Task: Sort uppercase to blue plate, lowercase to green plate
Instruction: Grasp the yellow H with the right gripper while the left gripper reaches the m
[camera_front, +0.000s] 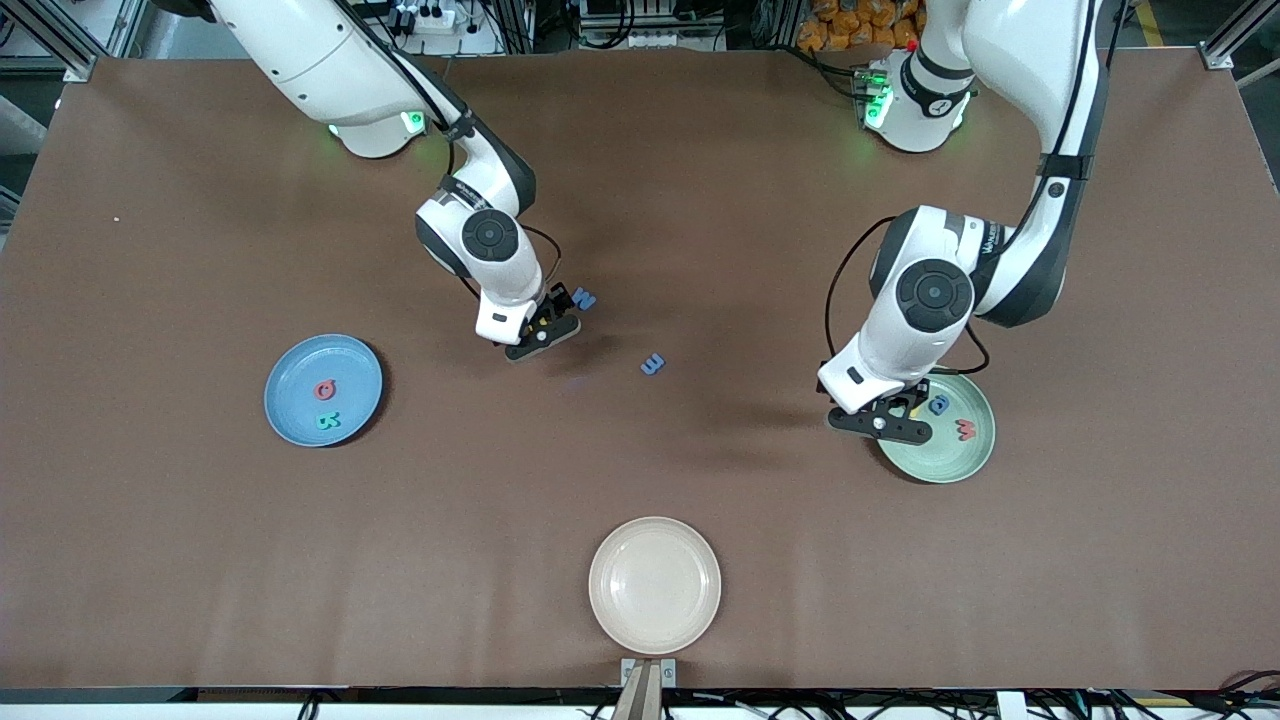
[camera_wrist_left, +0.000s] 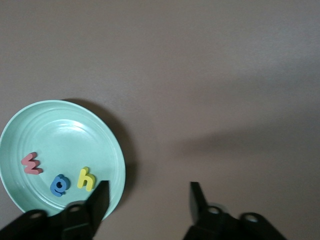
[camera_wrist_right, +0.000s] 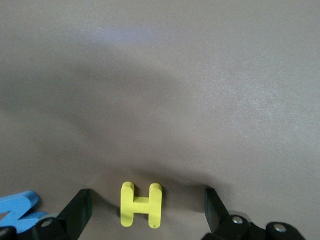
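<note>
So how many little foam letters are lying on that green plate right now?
3: a red w, a blue a and a yellow h, side by side on the green plate. The left gripper over its rim could hide another.

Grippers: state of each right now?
Left gripper: open, empty, at the green plate's edge.
Right gripper: open, straddling the yellow H.

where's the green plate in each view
Front view: green plate at the left arm's end of the table, partly under the left pincer.
Left wrist view: green plate, beside the pincer fingers.
Right wrist view: not in it.
Shared landmark: red w on the plate.
</note>
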